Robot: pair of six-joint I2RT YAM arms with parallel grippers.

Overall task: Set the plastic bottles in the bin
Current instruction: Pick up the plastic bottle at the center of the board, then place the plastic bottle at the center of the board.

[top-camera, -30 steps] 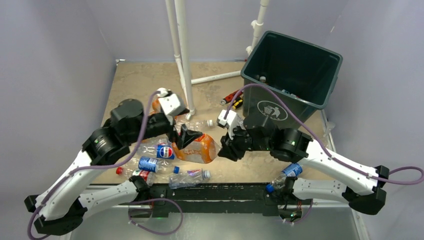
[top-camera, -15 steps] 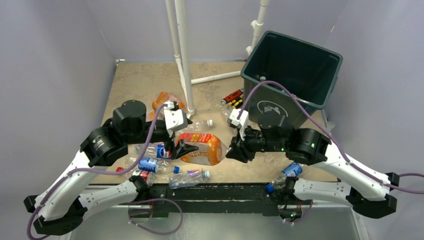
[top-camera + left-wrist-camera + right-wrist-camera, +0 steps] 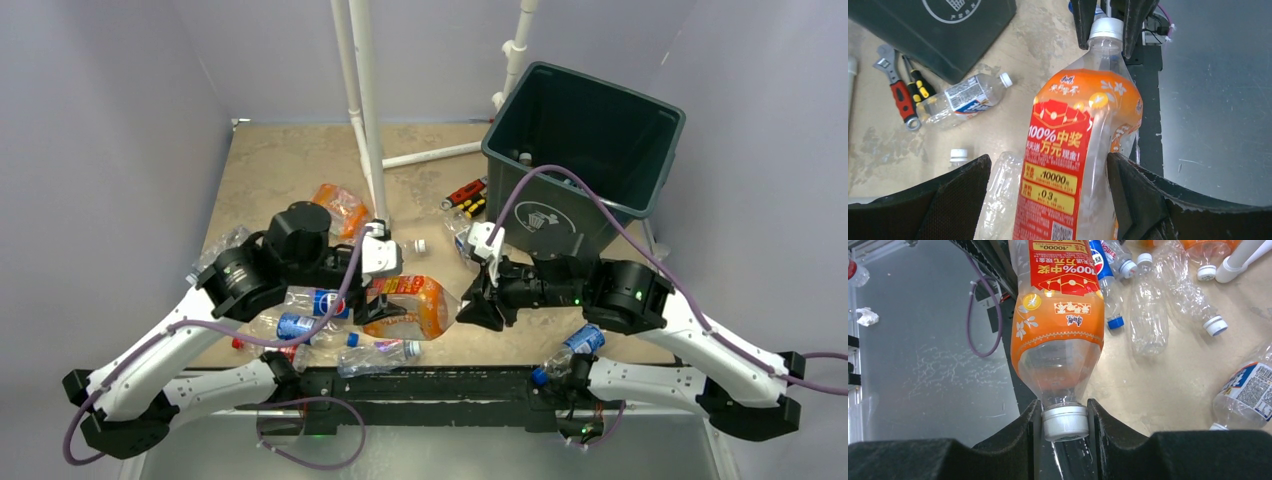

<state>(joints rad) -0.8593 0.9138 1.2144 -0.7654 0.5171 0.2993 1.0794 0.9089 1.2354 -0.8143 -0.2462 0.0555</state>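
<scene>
A big clear bottle with an orange and red label (image 3: 410,305) hangs level over the table's front edge, between my two grippers. My right gripper (image 3: 1064,412) is shut on its white cap (image 3: 1065,424). My left gripper (image 3: 1048,160) straddles the labelled body (image 3: 1073,150), jaws wide. Its right finger lies against the plastic and a gap shows at the left finger. Several more plastic bottles lie under my left arm, among them a Pepsi one (image 3: 320,300). The dark bin (image 3: 590,130) stands at the back right.
Red, yellow and black hand tools (image 3: 465,195) lie by the bin's front corner, with a clear white-capped bottle (image 3: 968,95) beside them. White pipes (image 3: 365,110) rise at the back middle. A crushed orange bottle (image 3: 340,205) lies near the pipe, another bottle (image 3: 575,345) by my right base.
The orange bottle has shifted right and toward the front edge with my right gripper. My left arm followed it frontward, and its jaws have narrowed a little around the body.
</scene>
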